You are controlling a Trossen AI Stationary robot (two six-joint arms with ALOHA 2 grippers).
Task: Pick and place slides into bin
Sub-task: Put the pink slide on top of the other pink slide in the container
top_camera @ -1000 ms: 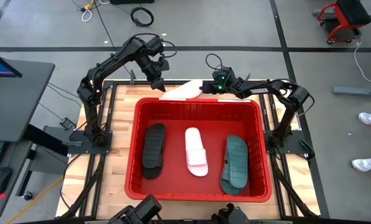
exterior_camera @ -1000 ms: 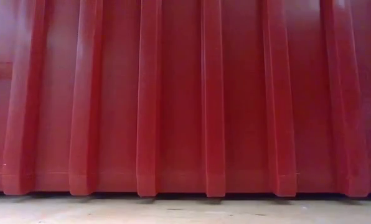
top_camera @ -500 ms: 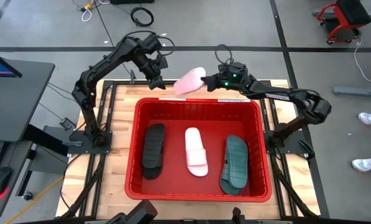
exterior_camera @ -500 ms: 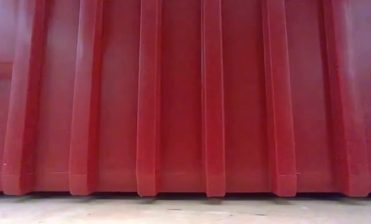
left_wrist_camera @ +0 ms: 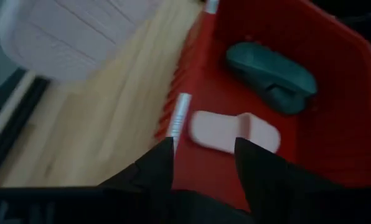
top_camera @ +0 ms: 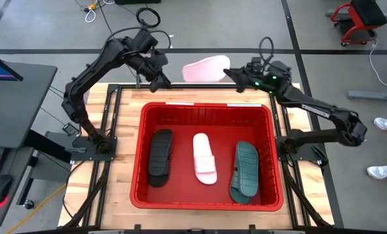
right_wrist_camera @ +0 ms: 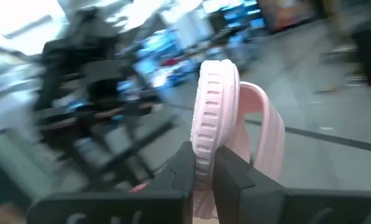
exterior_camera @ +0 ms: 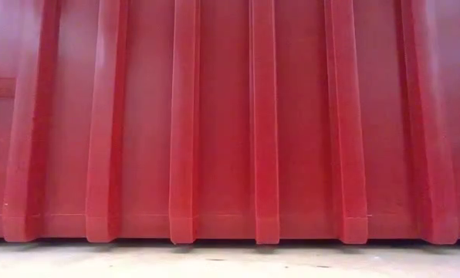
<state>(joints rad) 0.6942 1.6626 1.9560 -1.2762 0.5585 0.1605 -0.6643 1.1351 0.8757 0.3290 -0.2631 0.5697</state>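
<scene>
**Holding a pink slide by its edge, out beyond the crate**

Starting from the near side of the table, the red bin [top_camera: 206, 195] already has three slides lying side by side on its floor: the black slide [top_camera: 160, 156] to the left, the white slide [top_camera: 204, 158] in the middle, the teal slide [top_camera: 246, 170] to the right.

Past the far wall, over the table's back edge, the right gripper [top_camera: 231, 73] is pinched tight on the rim of the pale pink slide [top_camera: 205, 68], which hangs in the air well outside the crate. From its wrist camera the fingers [right_wrist_camera: 180, 169] bite only a thin strip of the sole's edge.

Close beside it, the left gripper [top_camera: 161, 78] hovers empty, its fingers [left_wrist_camera: 157, 168] parted by a moderate gap.

To my eye, the risk is that narrow edge grip: a quick swing toward the bin could let the rubber twist or slip free, dropping it on the floor behind. The slide might also clip the far wall, or brush the left arm nearby.
</scene>
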